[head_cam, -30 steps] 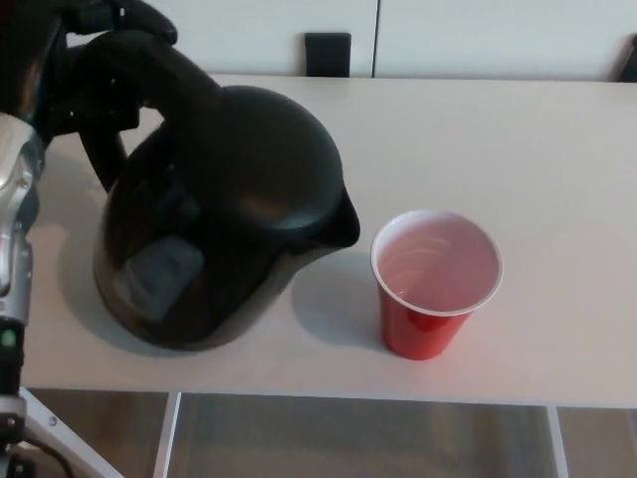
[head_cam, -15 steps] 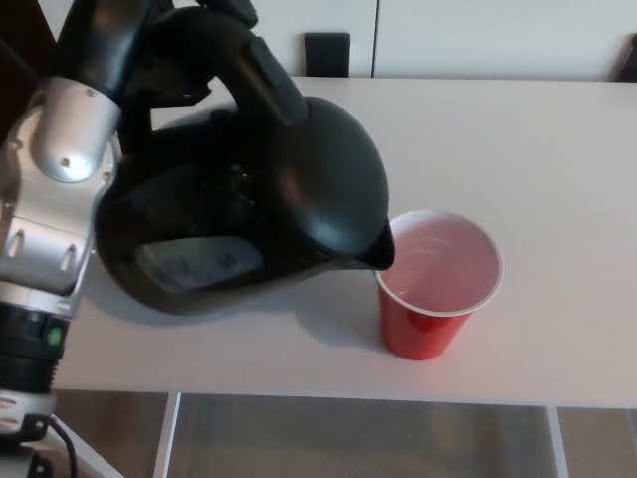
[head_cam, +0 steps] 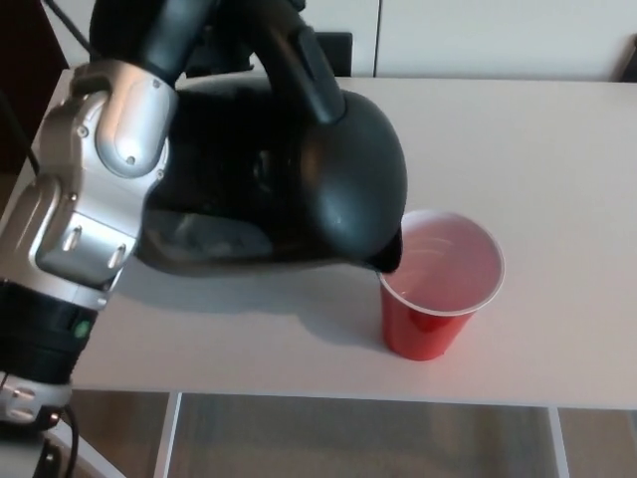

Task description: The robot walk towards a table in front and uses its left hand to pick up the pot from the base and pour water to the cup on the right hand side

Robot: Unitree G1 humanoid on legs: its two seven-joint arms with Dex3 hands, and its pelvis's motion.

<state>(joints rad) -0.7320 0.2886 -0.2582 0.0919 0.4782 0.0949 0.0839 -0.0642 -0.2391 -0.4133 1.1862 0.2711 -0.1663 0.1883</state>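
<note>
One black pot (head_cam: 299, 179), gripped by its handle in the left robot hand (head_cam: 214, 40), tilts above the worktop (head_cam: 557, 149), spout over the red cup (head_cam: 438, 284) rim to pour.

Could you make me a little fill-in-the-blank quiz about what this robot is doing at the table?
1. The black plastic kettle is tilted so its spout hangs over the rim of the ____ plastic cup.
2. The cup stands on the ____ table.
3. The arm carrying the kettle is the robot's ____ arm.
4. The inside of the cup is ____.

Missing words: red; white; left; white
</note>
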